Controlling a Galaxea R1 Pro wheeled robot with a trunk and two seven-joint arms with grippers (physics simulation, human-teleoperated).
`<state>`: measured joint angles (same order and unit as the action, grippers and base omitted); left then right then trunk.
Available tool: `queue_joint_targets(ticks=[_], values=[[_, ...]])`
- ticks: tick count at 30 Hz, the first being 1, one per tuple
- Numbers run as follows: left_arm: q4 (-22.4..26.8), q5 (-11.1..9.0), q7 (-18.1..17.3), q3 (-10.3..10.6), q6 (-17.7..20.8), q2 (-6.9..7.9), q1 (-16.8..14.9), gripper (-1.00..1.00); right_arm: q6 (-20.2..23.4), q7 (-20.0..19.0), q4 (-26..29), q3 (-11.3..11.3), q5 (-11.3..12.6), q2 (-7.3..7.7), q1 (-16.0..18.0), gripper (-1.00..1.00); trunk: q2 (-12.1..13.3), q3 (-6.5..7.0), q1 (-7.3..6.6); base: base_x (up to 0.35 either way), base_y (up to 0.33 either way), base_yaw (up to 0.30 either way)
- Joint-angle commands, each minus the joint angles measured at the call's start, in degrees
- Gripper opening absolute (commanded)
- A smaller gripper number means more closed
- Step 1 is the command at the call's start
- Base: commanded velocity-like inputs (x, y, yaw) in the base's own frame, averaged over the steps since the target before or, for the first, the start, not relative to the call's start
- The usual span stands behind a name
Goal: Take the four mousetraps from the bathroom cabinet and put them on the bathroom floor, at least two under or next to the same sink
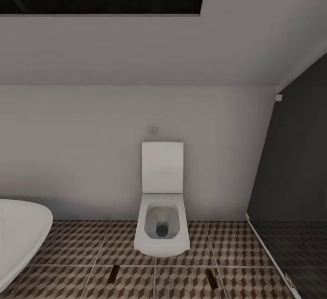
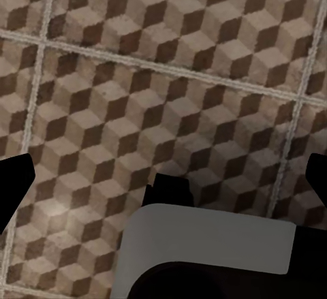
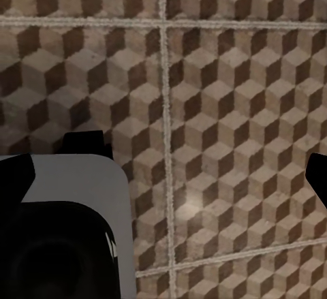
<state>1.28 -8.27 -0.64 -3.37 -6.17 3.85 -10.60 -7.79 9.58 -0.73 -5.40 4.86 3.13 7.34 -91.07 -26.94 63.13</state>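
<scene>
- Over the bathroom floor point(image 2: 204, 74), far left: left hand point(image 2: 163, 176) spread wide, dark fingertips point(image 2: 13, 183) well apart, nothing between them but cube-patterned tile.
- Next, at the floor's left edge in the head view: white rounded tub point(image 1: 18, 240), or perhaps a basin; cannot tell which.
- Just right of it, on the tile row in front of the toilet point(image 1: 161, 226): left mousetrap point(image 1: 113, 274), a small dark strip lying flat on the floor, apart from tub and toilet alike.
- Right of the toilet, same tile row: right mousetrap point(image 1: 210, 277), also flat on the floor.
- Likely handling: light, stiff little boards, thin and low to the tile, hard to get fingers under; wire parts probably springy and easily snagged. Best pinched across the short width by the two long wooden edges, clear of the wire.
- At the floor's right edge: dark glass partition point(image 1: 290, 176), with a small tan object point(image 1: 290, 285) at its foot, too small to identify.
- Far right: right hand point(image 3: 170, 176) likewise spread, empty, over bare tile.
</scene>
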Motion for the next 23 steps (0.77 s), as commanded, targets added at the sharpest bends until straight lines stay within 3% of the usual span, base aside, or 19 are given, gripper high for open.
queue_joint_targets(ticks=[1,23], values=[[0.0,-0.2,-0.1,-0.3,-0.2,-0.02,0.0,1.0,-0.2,0.1,-0.1,-0.5,0.5,-0.02,0.0,1.0,0.0,-0.06,0.0,0.0,0.0,0.0],[0.1,-0.3,-0.1,-0.4,-0.5,-0.19,0.0,1.0,-0.3,0.1,-0.1,-0.5,0.4,-0.05,0.0,1.0,0.0,-0.06,0.0,0.0,0.0,0.0]])
